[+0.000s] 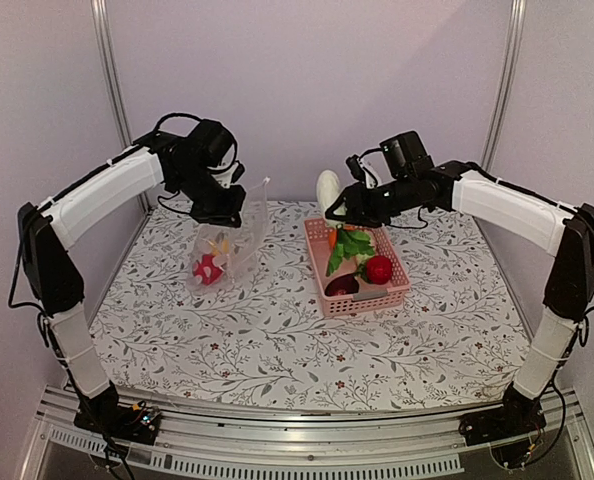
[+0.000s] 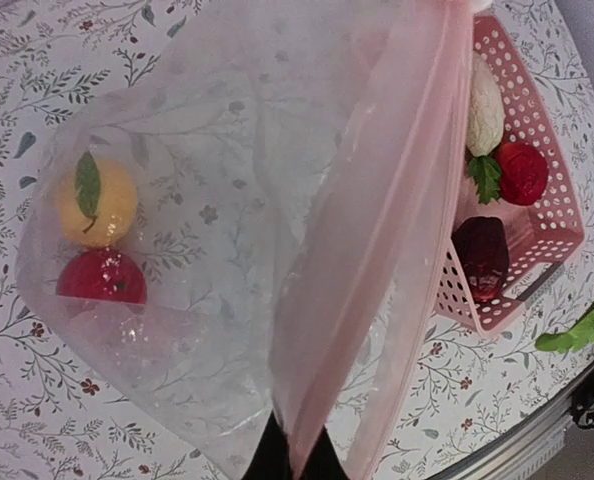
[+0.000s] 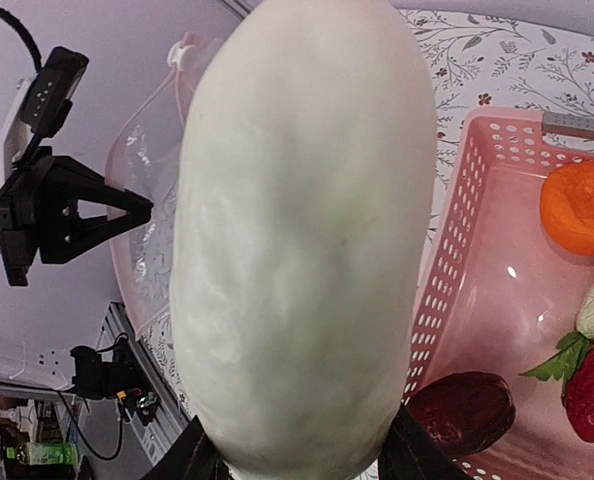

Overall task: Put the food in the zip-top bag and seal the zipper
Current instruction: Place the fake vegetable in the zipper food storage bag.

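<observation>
Food (image 1: 342,285) nearest the front edge of the floral-patterned table (image 1: 277,350) is a dark purple, rounded toy vegetable (image 2: 480,255). It lies in the near end of a pink plastic lattice basket (image 1: 369,302) that stands right of the table's middle. Just beside it, toward the right edge, sits a round red toy fruit (image 1: 378,268). Farther along the basket lie a bumpy cream-white piece (image 2: 484,105) and, at the far end, a round orange toy fruit (image 1: 332,237).

Left of the table's middle, level with the basket and apart from it, a clear, crinkly plastic zip-top bag (image 1: 242,235) hangs from the left gripper (image 2: 295,452). At its bottom a red toy apple (image 2: 102,277) and a yellow toy fruit with a green leaf (image 2: 97,200) touch each other. Whether the bag's bottom rests on the table cannot be told. The zipper (image 2: 377,250), a pink-tinted strip along the mouth edge, runs away from the left gripper, whose black fingers are pressed together on that edge. The mouth gapes open beside it.

Farthest back, the right gripper (image 3: 302,452) hangs in the air by the basket's far left corner, between bag and basket. Its jaws, partly spread, clamp the sides of a long, smooth cream-white vegetable (image 3: 307,240) with green leaves, which stands roughly upright and clear of the bag.
</observation>
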